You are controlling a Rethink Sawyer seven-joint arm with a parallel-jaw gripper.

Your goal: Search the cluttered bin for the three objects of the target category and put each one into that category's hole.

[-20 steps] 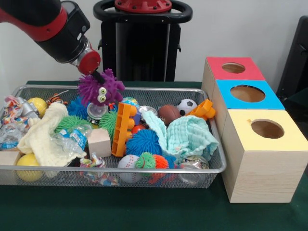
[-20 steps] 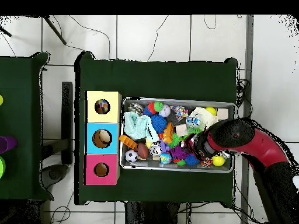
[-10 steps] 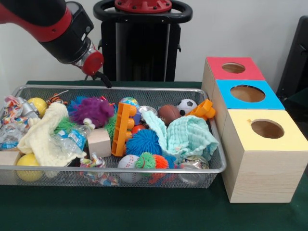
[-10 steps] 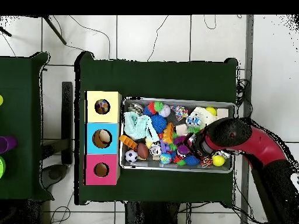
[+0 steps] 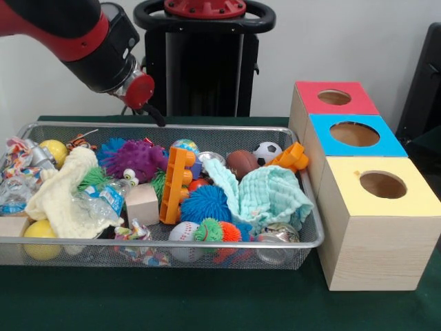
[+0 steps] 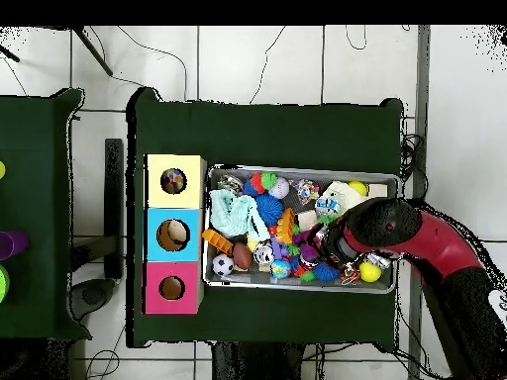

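My gripper (image 5: 156, 114) hangs above the back left part of the wire bin (image 5: 172, 242), open and holding nothing. Just below it a purple fuzzy toy with googly eyes (image 5: 136, 158) lies in the clutter, apart from the fingers. In the overhead view the gripper (image 6: 319, 238) is over the right part of the bin (image 6: 297, 169). Right of the bin stand three wooden boxes, each with a round hole: a red-topped one (image 5: 310, 97), a blue-topped one (image 5: 324, 132) and a yellow-topped one (image 5: 420, 200).
The bin holds a blue spiky ball (image 5: 205, 203), a mint cloth (image 5: 272, 196), an orange brick toy (image 5: 178, 185), a small soccer ball (image 5: 267, 152), a football (image 5: 241, 163), a baseball (image 5: 182, 233), a wooden block (image 5: 142, 202), a cream cloth (image 5: 65, 196) and yellow balls.
The purple fuzzy toy, held up by the gripper a second ago, has dropped into the bin. The gripper has stayed almost in place, now without it.
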